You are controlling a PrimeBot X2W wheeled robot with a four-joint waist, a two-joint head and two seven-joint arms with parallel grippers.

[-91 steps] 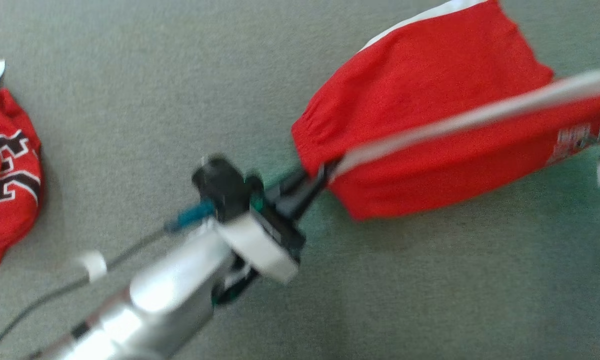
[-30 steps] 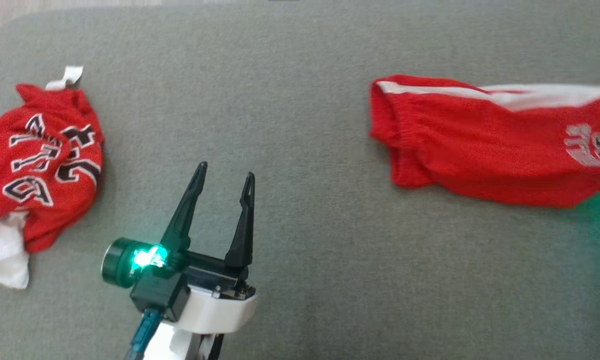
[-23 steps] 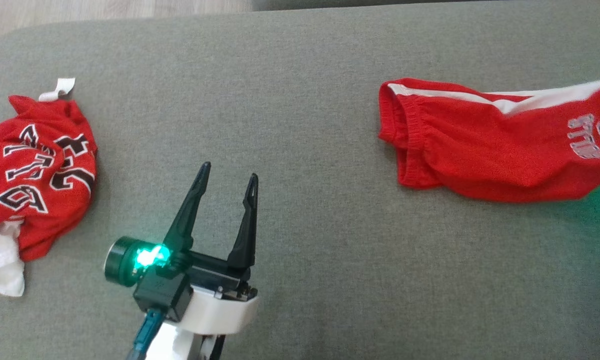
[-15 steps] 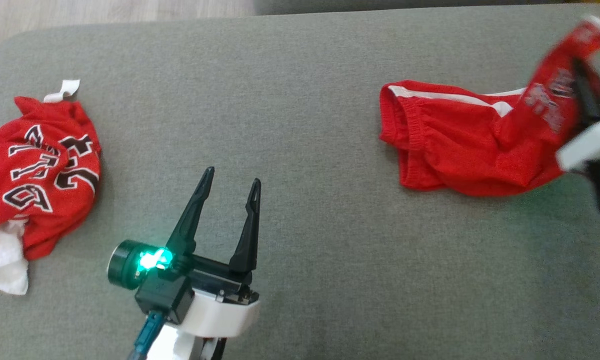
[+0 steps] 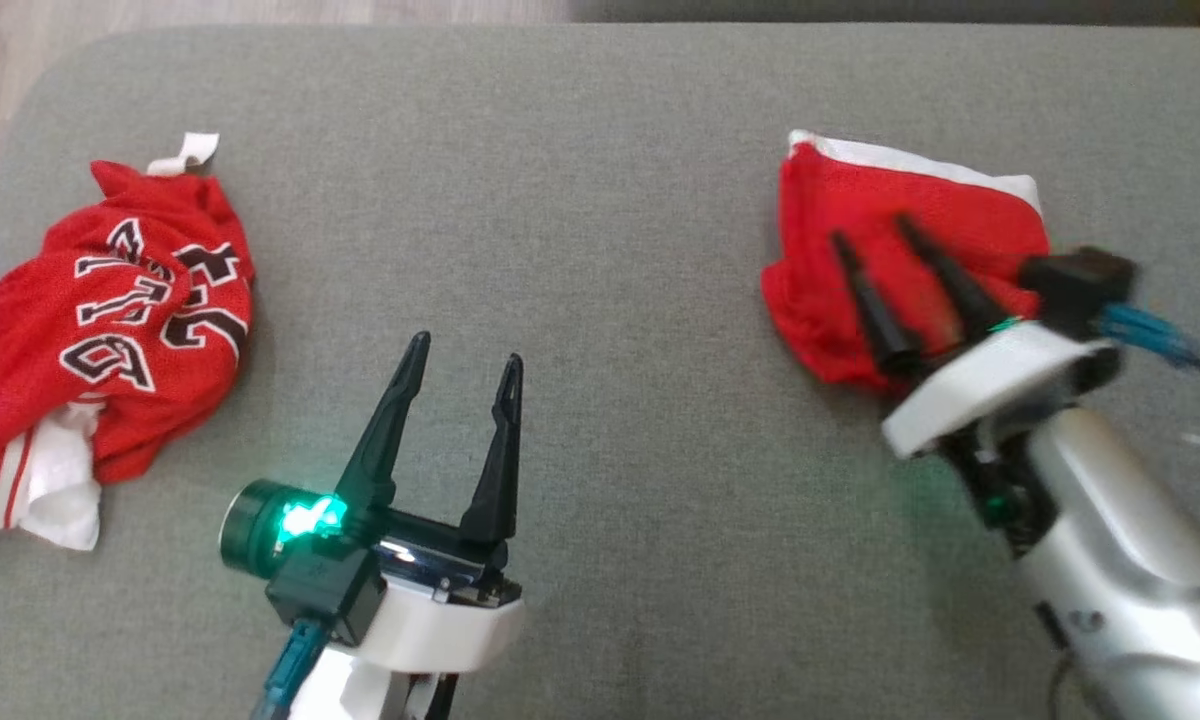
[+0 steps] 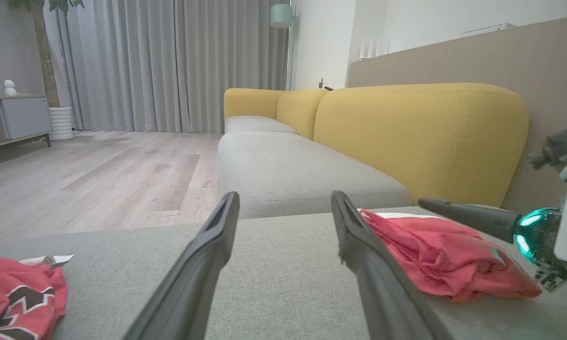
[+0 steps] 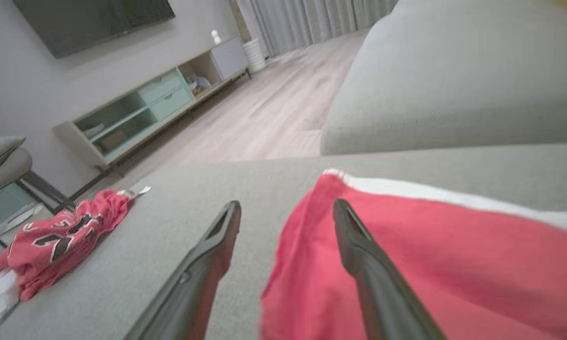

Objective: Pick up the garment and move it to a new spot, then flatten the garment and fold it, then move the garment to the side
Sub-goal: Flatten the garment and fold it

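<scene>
We list: garment (image 5: 110, 330), crumpled, nine o'clock; plain red cloth (image 5: 810, 190), two o'clock, under our right gripper (image 5: 870, 229); left gripper (image 5: 466, 350), six o'clock; both sets of fingers spread.

Yellow-backed sofa (image 6: 420, 141), grey seat cushions; beside it pale wood floor (image 6: 99, 179) — beyond, closed grey curtains (image 6: 170, 66).

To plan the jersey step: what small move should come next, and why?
Probably swing the open left gripper toward the crumpled jersey: it lies untouched on that side, while the open right gripper is over the folded red cloth.
</scene>
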